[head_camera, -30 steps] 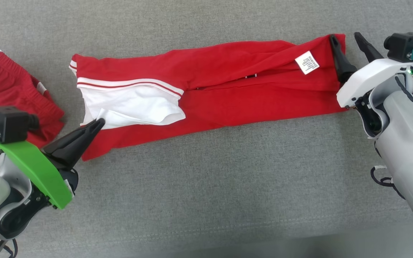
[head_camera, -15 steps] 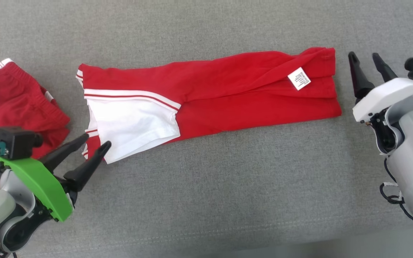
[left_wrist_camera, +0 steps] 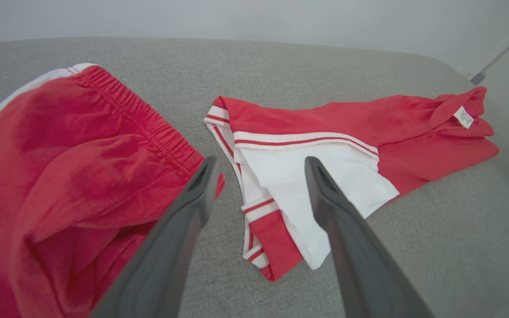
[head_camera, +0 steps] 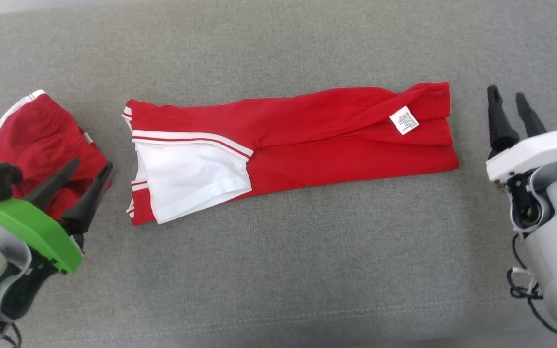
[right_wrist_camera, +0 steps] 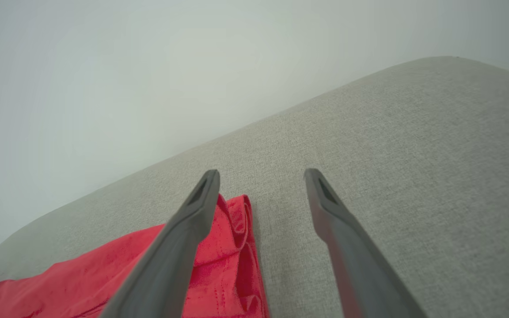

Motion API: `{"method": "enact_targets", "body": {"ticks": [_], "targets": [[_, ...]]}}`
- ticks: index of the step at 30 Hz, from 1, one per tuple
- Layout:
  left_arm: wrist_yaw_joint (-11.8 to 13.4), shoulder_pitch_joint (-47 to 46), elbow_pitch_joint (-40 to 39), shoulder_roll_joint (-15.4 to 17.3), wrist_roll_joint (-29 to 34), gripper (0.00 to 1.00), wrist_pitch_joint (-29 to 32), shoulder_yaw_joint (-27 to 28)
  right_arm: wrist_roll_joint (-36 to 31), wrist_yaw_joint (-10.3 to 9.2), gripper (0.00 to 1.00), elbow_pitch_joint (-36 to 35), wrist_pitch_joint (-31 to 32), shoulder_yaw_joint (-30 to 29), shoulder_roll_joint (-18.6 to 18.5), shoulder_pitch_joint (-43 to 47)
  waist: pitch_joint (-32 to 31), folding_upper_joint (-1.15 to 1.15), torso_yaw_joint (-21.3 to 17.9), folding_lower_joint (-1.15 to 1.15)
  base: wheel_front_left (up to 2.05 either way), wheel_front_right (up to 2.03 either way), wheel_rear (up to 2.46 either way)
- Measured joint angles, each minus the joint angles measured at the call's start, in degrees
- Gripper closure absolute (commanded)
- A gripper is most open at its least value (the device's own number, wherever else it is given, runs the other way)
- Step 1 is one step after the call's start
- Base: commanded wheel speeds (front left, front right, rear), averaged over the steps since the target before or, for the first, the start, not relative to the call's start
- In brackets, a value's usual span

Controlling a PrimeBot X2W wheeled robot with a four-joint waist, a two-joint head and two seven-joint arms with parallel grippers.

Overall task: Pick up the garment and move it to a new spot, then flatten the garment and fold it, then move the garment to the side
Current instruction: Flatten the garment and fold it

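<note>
Garment [head_camera: 307, 130] – red with a white panel, folded into a long strip, flat on the grey fabric surface [head_camera: 278, 270], between the two sets of fingers and touching neither. Left gripper [head_camera: 93, 164]: fingers apart, empty, over a second red garment [head_camera: 32, 130]. Right gripper [head_camera: 506, 93]: fingers apart, empty – just beside the strip's labelled end.

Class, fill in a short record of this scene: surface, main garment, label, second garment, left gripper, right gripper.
surface: grey cushion
main garment: red garment with a white panel, folded into a long strip, lying flat
label: white tag near the strip's right end
second garment: crumpled second red garment with an elastic waistband, left of the strip, apart from it
left gripper: open, holding nothing, at the second red garment's edge
right gripper: open, holding nothing, beside the strip's right end, not touching
</note>
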Motion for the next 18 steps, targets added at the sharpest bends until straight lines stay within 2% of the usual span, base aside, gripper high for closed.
{"method": "enact_targets", "body": {"ticks": [11, 18], "targets": [[7.1, 4.6, 1.1, -11.1, 4.1, 0.0, 0.0, 17.2, 3.1, 0.0, 0.0, -3.2, 0.0, -1.1, 4.3, 7.8, -1.6, 0.0, 0.5, 0.0, 0.0, 0.0, 0.0], [7.2, 9.7, -0.2, -15.0, 10.0, 0.0, 0.0, 19.5, 4.6, 0.0, 0.0, -7.1, 0.0, -1.2, 5.8, 9.0, -1.4, 0.0, 0.3, 0.0, 0.0, 0.0, 0.0]]}}
